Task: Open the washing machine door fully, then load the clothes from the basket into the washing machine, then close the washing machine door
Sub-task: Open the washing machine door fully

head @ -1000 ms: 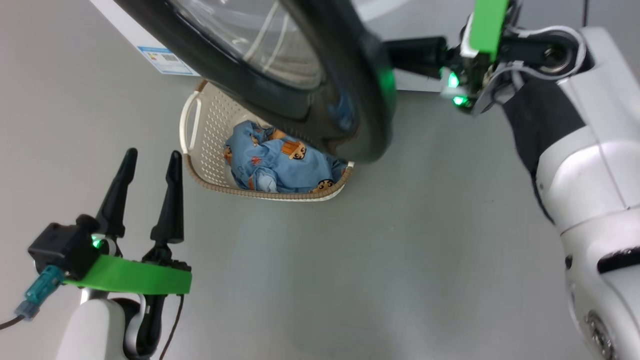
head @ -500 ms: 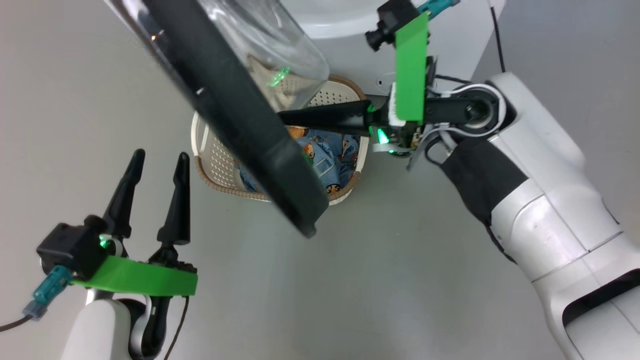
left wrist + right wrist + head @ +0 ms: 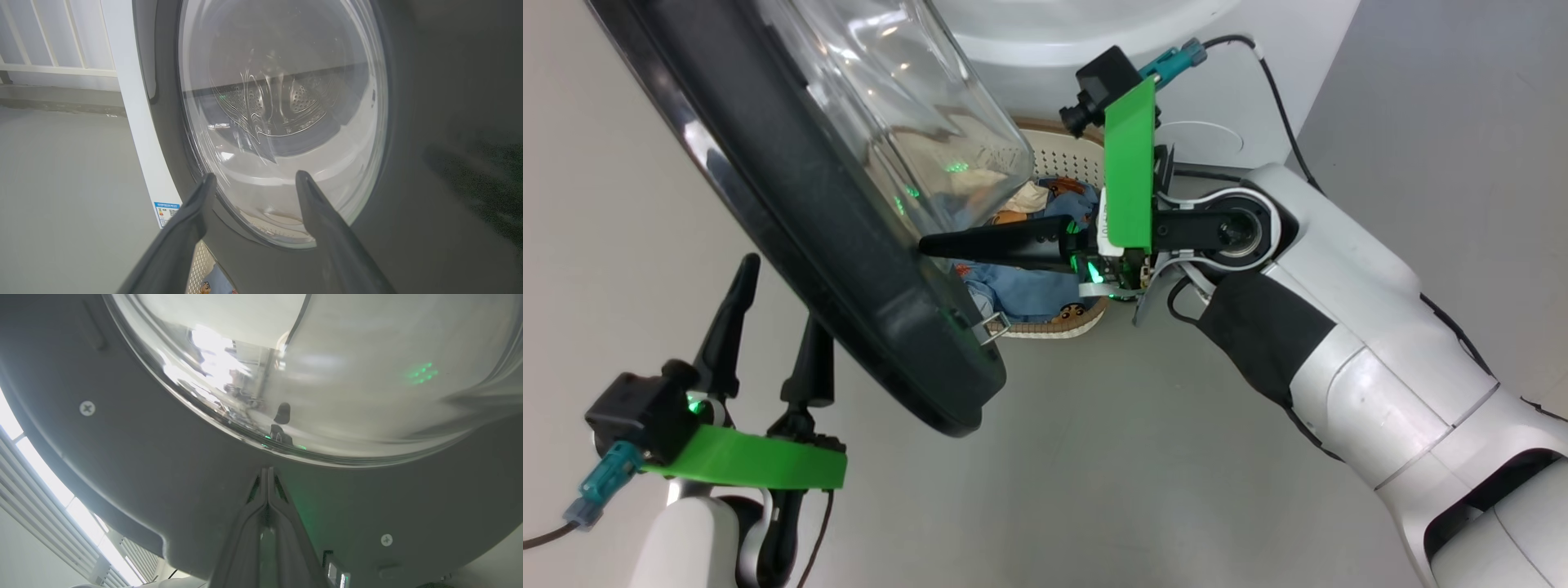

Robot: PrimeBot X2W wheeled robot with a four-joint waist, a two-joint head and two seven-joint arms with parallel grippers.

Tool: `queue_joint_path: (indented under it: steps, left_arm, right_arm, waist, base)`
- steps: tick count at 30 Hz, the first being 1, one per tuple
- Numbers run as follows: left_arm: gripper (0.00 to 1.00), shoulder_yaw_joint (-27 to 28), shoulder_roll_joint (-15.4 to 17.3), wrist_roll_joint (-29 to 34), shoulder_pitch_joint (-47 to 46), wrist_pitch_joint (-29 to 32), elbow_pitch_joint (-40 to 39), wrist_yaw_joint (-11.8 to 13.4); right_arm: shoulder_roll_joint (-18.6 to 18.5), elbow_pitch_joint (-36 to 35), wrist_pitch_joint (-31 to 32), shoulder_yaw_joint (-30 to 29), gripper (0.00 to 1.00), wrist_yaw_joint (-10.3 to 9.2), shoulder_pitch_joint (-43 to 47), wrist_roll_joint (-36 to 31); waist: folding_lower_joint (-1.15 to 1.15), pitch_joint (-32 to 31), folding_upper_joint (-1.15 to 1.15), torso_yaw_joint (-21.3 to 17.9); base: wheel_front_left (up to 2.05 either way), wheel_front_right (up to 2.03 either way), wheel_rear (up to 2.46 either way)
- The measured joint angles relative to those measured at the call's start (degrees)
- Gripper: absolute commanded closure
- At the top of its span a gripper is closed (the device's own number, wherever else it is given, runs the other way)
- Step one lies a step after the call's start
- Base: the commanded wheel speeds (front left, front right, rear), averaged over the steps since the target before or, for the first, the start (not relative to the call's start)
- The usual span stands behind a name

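The washing machine door stands swung out, black rim running from upper left to bottom centre, its glass bowl bulging toward the washing machine. My right gripper is shut, empty, with its tips pressed on the door's inner rim, as the right wrist view confirms for the right gripper. My left gripper is open on the door's outer side, one finger partly hidden by the rim; the left gripper faces the door glass. The basket sits behind the door holding blue clothes and a cream cloth.
The machine's round flap is low on the white front beside my right wrist. A blue label marks the machine's side. Grey floor spreads in front. A white railing stands far behind.
The door has swung further open toward the left, and my shut right gripper followed along its inner side. The head camera shifted too. My left gripper stayed open in about the same place.
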Motion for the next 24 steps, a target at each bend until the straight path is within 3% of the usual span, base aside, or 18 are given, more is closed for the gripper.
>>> queue_joint_path:
  steps: [11, 24]
  left_arm:
    - [0.0, 1.4, 0.0, 0.5, 1.3, 0.0, 0.4, 0.0]
    - [0.0, 3.1, 0.8, 1.0, 5.1, 0.0, 1.1, 0.0]
  right_arm:
    - [-1.0, -1.4, -3.8, 2.4, 1.0, 0.0, 0.7, 4.1]
    - [-7.2, -7.9, -9.6, 2.3, 1.0, 0.0, 9.5, 8.0]
  waist:
    - [0.0, -2.1, 0.0, -0.9]
    - [0.0, -6.2, 0.0, -4.0]
  base:
    - [0.0, 0.0, 0.0]
    - [0.0, 0.0, 0.0]
